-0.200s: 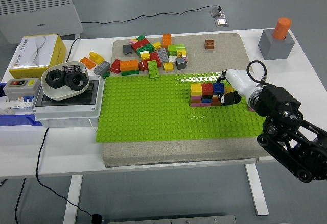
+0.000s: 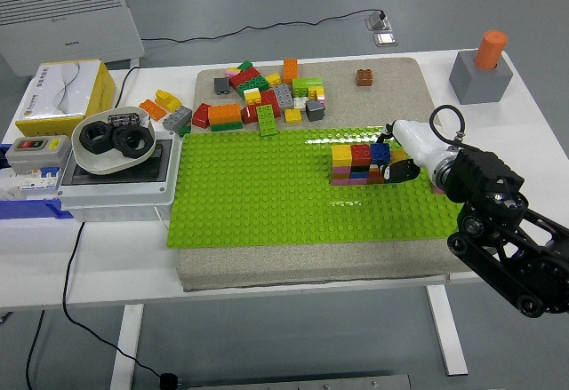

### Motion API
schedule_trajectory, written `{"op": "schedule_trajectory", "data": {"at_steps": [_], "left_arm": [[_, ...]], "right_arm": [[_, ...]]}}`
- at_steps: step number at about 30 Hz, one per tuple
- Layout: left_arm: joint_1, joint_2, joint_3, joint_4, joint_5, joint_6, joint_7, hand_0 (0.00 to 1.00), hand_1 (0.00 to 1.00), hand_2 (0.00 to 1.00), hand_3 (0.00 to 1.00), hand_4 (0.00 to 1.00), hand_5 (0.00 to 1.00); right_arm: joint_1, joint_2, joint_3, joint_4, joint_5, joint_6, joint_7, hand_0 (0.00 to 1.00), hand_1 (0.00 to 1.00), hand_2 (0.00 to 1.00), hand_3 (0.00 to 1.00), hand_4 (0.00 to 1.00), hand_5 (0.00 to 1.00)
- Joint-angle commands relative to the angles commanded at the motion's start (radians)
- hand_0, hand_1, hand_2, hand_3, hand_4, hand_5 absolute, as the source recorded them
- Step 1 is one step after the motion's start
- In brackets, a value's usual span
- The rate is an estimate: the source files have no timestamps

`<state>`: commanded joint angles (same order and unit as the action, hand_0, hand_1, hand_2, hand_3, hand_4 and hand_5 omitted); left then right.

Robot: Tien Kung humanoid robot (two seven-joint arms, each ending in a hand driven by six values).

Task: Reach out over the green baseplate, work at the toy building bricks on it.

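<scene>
Now the green baseplate [image 2: 267,195] lies on the table's middle mat. Near its right edge stands a small block of stacked bricks [image 2: 358,163]. The right hand [image 2: 402,161] touches the block's right end; its grasp cannot be told.

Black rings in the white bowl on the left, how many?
2. One black ring lies at the left of the white bowl, the other black ring at its right, side by side. More could be hidden underneath.
</scene>
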<state>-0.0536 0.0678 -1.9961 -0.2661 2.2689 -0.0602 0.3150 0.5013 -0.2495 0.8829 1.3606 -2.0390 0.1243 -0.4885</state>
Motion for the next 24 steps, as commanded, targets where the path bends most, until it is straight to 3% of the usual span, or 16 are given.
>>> {"op": "schedule_trajectory", "data": {"at_steps": [24], "left_arm": [[0.002,0.000,0.000,0.001,0.000,0.001,0.000,0.773,0.705,0.621,0.470,0.566,0.448]], "right_arm": [[0.000,-0.002,-0.002,0.001,-0.007,0.002,-0.005,0.783,0.774,0.796,0.665,0.606,0.164]]}}
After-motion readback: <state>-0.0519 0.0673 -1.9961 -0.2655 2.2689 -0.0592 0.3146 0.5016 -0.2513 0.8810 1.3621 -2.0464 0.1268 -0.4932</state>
